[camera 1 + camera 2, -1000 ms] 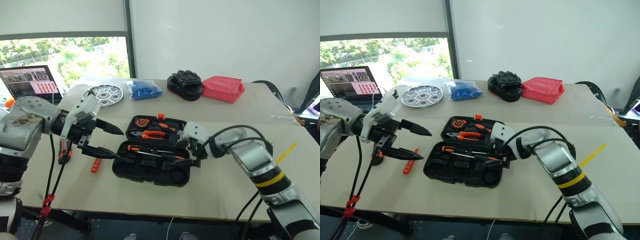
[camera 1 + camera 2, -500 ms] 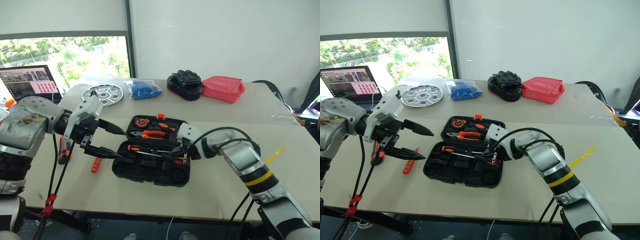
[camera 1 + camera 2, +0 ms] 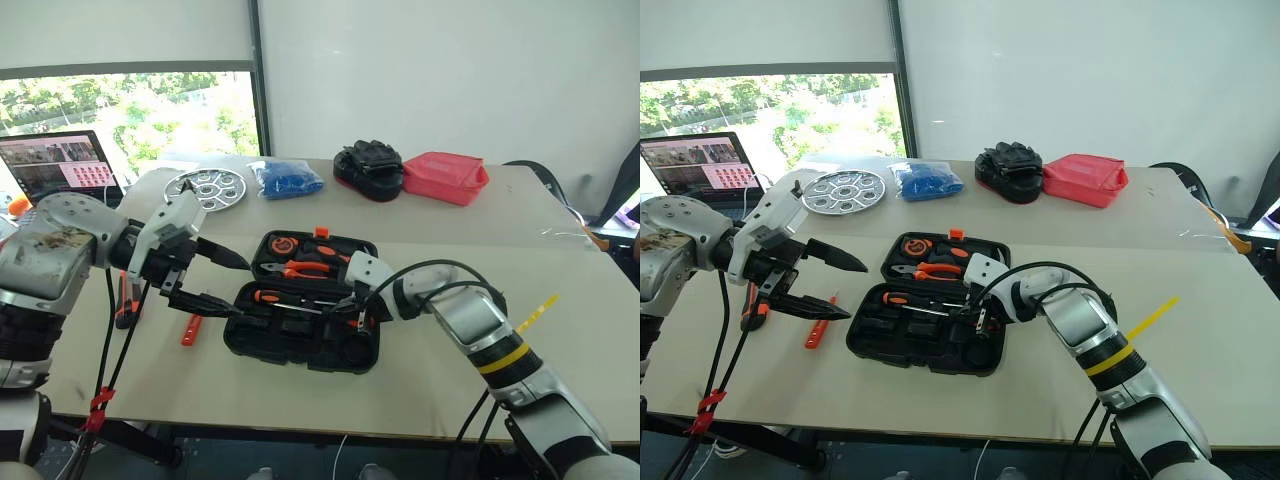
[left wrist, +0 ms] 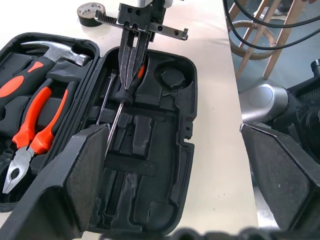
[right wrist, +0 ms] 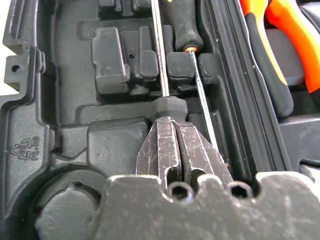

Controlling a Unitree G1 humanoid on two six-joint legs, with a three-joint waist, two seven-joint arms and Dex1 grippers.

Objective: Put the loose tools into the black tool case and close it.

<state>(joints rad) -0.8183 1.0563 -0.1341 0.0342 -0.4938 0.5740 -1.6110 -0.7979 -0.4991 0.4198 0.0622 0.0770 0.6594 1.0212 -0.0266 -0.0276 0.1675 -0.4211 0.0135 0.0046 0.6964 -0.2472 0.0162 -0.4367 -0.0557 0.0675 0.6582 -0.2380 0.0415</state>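
The black tool case (image 3: 292,342) lies open in the middle of the table. Its far half holds pliers (image 3: 303,268) and a hammer (image 4: 55,50). Two screwdrivers lie in the near half, one with an orange-and-black handle (image 3: 268,296). My right gripper (image 5: 170,125) is shut, its tips resting on the black handle (image 5: 170,106) of the other screwdriver. My left gripper (image 3: 240,288) hovers open just left of the case, holding nothing. A slim orange tester screwdriver (image 3: 190,330) lies loose on the table below it. Another orange-and-black tool (image 3: 124,305) lies further left, partly hidden by the arm.
At the back of the table stand a round silver tray (image 3: 205,188), a blue bag (image 3: 288,180), a lumpy black bundle (image 3: 368,165) and a pinkish-red container (image 3: 445,177). A laptop (image 3: 60,165) is at far left. A yellow strip (image 3: 535,313) lies right of my right arm.
My right gripper has shut its fingers and sunk a little to the left, down onto the screwdriver in the case. The left gripper has stayed where it was, still open.
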